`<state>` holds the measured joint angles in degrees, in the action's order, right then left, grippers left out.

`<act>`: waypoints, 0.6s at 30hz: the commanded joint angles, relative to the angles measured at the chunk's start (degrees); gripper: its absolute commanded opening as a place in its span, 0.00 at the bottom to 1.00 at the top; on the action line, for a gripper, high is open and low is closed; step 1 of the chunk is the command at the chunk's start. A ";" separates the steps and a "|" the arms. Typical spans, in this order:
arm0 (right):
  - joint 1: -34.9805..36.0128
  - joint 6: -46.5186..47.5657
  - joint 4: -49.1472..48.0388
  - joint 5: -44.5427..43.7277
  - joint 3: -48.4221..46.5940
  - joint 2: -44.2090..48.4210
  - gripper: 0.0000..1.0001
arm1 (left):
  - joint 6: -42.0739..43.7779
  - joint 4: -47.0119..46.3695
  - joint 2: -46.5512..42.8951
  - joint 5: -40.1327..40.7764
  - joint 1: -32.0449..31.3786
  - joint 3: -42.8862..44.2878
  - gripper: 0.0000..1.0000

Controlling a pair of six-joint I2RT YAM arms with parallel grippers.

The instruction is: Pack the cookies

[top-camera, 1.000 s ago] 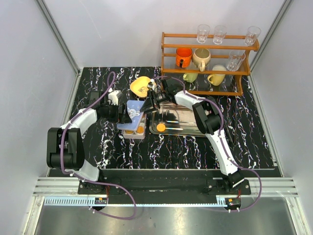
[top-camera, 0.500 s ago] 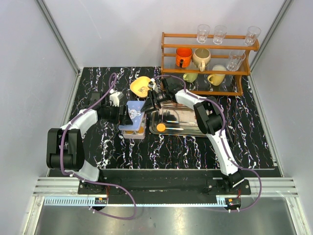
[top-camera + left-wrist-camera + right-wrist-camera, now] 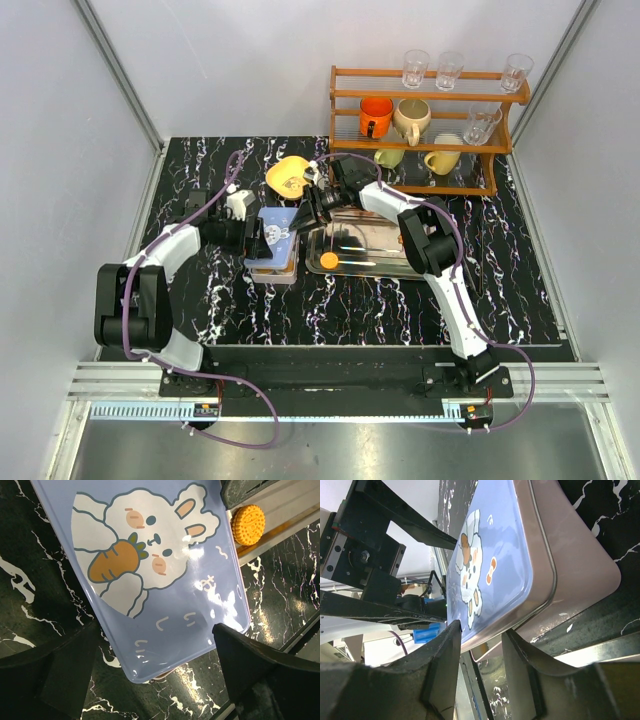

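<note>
Drawing the blue lid (image 3: 165, 570) down over the box (image 3: 580, 580) with the right jaws, roughly half closed and pinching the lid's far edge. Covering more of the box than a second ago, partly hiding the orange cookies showing at the open near end. Leaving only a thin strip of the near end peeking out in the top view.

Not yet seating flush, judging by the right wrist view. Sitting skewed instead, overhanging the box on one side and baring its rim on the other.

Holding the left jaws spread as wide as possible, straddling the lid's near end. Clamping nothing, and apparently pushing the lid's near end to the right.

Leaving one orange cookie (image 3: 248, 524) outside, lying alone on the metal tray (image 3: 370, 262) just beside the box on the table.

Closing in on a shut box with that cookie unpacked. Probably needing either a pause to slip it in first or a lifting of the lid again, before counting the packing as done.
</note>
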<state>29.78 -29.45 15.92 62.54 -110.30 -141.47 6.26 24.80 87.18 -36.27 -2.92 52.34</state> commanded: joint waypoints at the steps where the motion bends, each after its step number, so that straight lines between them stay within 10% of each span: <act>1: -0.25 2.38 1.83 -1.90 1.23 3.57 0.47 | 1.91 1.04 -2.89 -1.79 -0.42 -0.30 0.98; 18: -0.07 5.01 4.20 -3.57 2.28 5.15 0.46 | 3.14 2.36 -4.56 -1.17 -1.30 -0.74 0.98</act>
<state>29.71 -26.74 18.74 60.77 -108.40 -140.18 8.54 27.70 84.14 -36.27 -3.79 51.88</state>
